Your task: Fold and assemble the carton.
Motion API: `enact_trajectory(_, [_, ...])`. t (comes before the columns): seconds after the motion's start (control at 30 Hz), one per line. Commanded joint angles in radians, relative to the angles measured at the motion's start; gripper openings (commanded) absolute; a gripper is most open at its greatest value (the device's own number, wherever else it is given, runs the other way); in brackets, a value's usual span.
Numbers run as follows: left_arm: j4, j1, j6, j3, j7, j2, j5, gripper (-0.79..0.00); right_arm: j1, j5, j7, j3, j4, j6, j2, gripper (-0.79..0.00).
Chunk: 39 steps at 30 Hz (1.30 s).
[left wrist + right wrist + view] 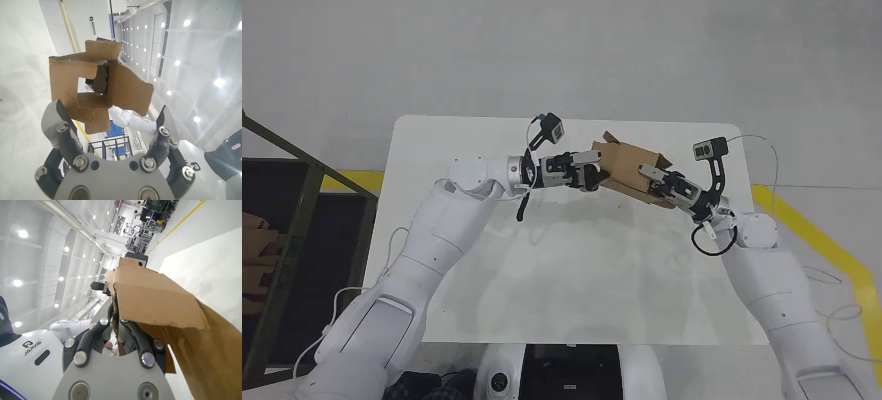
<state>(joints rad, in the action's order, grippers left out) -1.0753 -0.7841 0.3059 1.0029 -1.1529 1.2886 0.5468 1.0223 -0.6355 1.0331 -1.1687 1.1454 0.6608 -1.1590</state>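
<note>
Carton half-formed, end flaps unfolded
Right gripper clamps one wall; left gripper, wide open and empty, faces the loose flaps.

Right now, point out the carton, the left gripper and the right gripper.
carton (627, 160), top view, its brown top panel.
left gripper (111, 106), left wrist view, midway between its open fingertips.
right gripper (115, 318), right wrist view, where its fingertips pinch the carton edge.
</note>
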Motion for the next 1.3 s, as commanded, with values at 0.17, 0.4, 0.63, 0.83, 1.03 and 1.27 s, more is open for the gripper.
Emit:
enact_trajectory(0.17, [0.004,0.006,0.004,-0.004,-0.008,0.003,0.004,0.000,0.003,-0.006,0.016,0.006,-0.002,-0.008,-0.003,-0.785])
enact_trajectory(0.4, [0.004,0.005,0.005,0.005,-0.016,0.001,-0.003,0.000,0.000,-0.016,0.042,0.000,-0.009,-0.013,-0.003,-0.785])
enact_trajectory(0.63, [-0.008,0.003,0.001,0.020,-0.021,-0.005,-0.018,0.000,0.000,-0.016,0.081,-0.009,-0.011,-0.025,0.000,-0.785])
enact_trajectory(0.83, [-0.024,-0.002,-0.004,0.026,-0.021,-0.008,-0.026,0.000,0.006,-0.029,0.096,-0.014,-0.007,-0.030,0.001,-0.785])
enact_trajectory(1.03, [-0.043,-0.006,-0.009,0.017,-0.017,-0.006,-0.029,0.000,0.010,-0.036,0.097,-0.012,0.001,-0.033,-0.002,-0.785])
enact_trajectory(1.27, [-0.051,-0.006,-0.011,0.013,-0.017,-0.005,-0.031,0.000,0.010,-0.043,0.097,-0.009,-0.001,-0.036,-0.005,-0.785])
